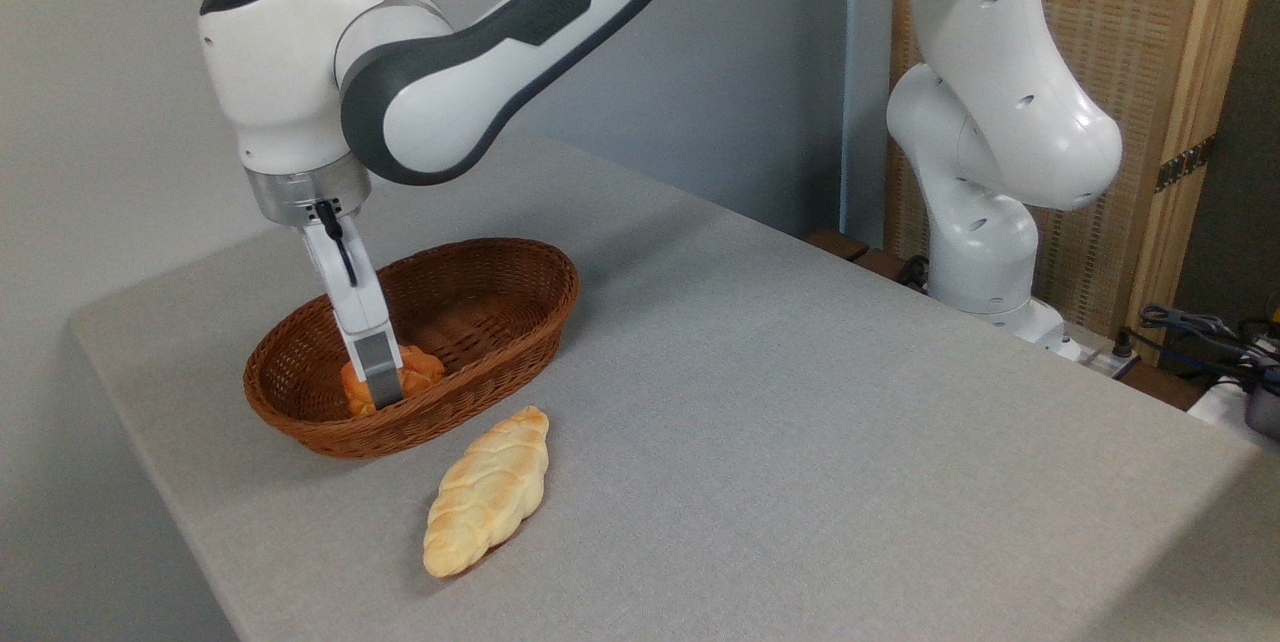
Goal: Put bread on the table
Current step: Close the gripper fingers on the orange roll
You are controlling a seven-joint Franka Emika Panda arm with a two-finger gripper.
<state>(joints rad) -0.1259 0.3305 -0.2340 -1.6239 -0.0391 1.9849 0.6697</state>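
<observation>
One robot arm reaches into one brown wicker basket (pixel 480 317) on the grey table (pixel 800 402). Its gripper (pixel 380 384) is down at the single orange bun (pixel 418 369) lying inside the basket. One pale braided loaf (pixel 487 505) lies on the table just beside the basket.

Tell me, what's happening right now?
Gripper down in basket, fingers against orange bun; grip unclear. Bun not on table yet. Braided loaf lies beside basket.
</observation>
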